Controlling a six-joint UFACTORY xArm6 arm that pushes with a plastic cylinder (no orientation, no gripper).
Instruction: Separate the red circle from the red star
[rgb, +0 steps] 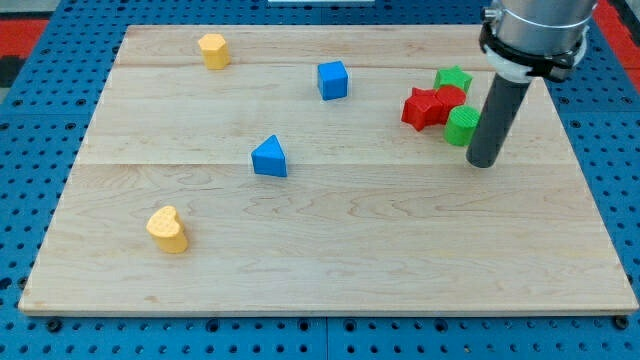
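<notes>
The red star (421, 108) lies at the board's upper right. The red circle (449, 98) sits right against it on its right side, touching it. A green star (453, 78) sits just above the red circle and a green circle (462, 127) just below it, so the four blocks form one tight cluster. My tip (483, 163) stands on the board just right of and below the green circle, close to it; whether it touches is unclear. The rod hides part of the green circle's right edge.
A blue cube (333, 80) sits at top centre, a blue triangle (269, 158) near the middle, a yellow block (213, 50) at top left and a yellow heart (168, 230) at lower left. The wooden board (330, 270) lies on a blue pegboard.
</notes>
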